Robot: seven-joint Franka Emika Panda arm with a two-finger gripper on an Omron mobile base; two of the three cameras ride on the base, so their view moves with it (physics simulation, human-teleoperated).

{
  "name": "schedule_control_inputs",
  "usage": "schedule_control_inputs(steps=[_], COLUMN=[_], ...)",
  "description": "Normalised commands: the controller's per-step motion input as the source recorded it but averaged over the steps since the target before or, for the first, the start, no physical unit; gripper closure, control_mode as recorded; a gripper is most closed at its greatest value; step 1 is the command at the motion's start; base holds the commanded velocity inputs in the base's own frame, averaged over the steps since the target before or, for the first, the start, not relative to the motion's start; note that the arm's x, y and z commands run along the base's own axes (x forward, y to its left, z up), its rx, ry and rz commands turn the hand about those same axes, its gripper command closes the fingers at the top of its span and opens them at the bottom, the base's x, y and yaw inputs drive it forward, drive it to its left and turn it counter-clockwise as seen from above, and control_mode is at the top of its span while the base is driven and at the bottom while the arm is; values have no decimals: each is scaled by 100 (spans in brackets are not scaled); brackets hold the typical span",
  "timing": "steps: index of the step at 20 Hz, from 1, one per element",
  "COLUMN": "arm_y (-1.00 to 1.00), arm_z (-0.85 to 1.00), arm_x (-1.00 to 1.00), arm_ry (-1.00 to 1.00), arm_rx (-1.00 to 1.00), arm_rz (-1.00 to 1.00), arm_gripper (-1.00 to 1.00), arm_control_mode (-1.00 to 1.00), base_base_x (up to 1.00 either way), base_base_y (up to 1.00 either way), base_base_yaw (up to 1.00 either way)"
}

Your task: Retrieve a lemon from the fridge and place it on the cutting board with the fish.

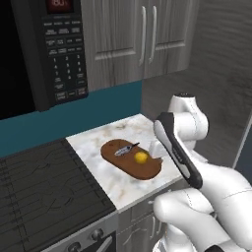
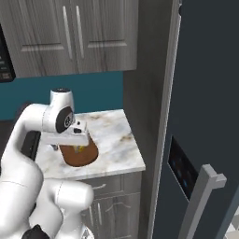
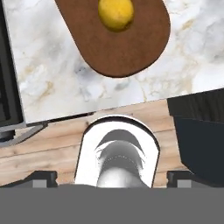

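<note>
The lemon (image 1: 141,157) lies free on the reddish-brown cutting board (image 1: 129,165), just right of the small silvery fish (image 1: 126,149). The board rests on the marble counter (image 1: 96,145). In the hand view the lemon (image 3: 116,13) sits at the top on the board (image 3: 124,50). My gripper (image 3: 111,178) is open with nothing between its far-apart tips, and hangs above the counter's front edge, pulled back from the board. My white hand (image 2: 74,133) hides part of the board (image 2: 81,158) in the right base view. The dark fridge (image 2: 205,107) stands to the right, its door shut.
A black cooktop (image 1: 44,192) adjoins the counter on the left, with a microwave (image 1: 49,49) above it. Grey wood-grain cabinets (image 1: 142,34) hang over the counter. The fridge's grey handle (image 2: 200,200) juts out at the lower right. Wooden floor (image 3: 43,148) lies below the counter edge.
</note>
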Motion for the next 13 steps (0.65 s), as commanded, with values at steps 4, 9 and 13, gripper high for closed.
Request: schedule_control_inputs(steps=[4,9,13], arm_y=[-18,-2,0], arm_z=[49,63,80], arm_x=[-100,-93,-61], arm_ry=[-9,-16,-26], arm_rx=[0,0,0], arm_rz=[-25,-22,-17], arm_gripper=[-100,-100,-100], arm_control_mode=[-100,-100,-100], base_base_x=[0,0,0], base_base_y=[0,0,0], base_base_yaw=[0,0,0])
